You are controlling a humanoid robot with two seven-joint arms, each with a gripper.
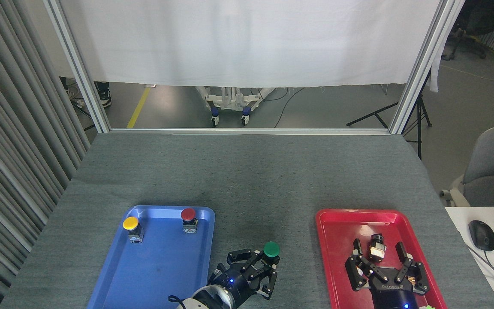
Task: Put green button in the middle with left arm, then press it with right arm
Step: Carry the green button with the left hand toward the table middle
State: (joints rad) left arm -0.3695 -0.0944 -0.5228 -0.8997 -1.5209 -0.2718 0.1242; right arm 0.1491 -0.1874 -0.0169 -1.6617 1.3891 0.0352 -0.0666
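Observation:
The green button [271, 249] has a round dark-green cap and sits in the fingers of my left gripper [266, 260], which is shut on its base. Gripper and button are over the bare grey tabletop [247, 180] between the two trays, near the front edge; I cannot tell whether the button touches the felt. My right gripper [379, 252] stands open over the red tray [337, 223], its fingers on either side of a small black-and-metal part [376, 248].
A blue tray [157, 274] at the left holds a yellow-capped button [131, 226] and a red-capped button [188, 218]. A metal frame rail [247, 130] runs along the table's far edge. A grey chair [491, 167] and a desk with a mouse [481, 234] are at the right.

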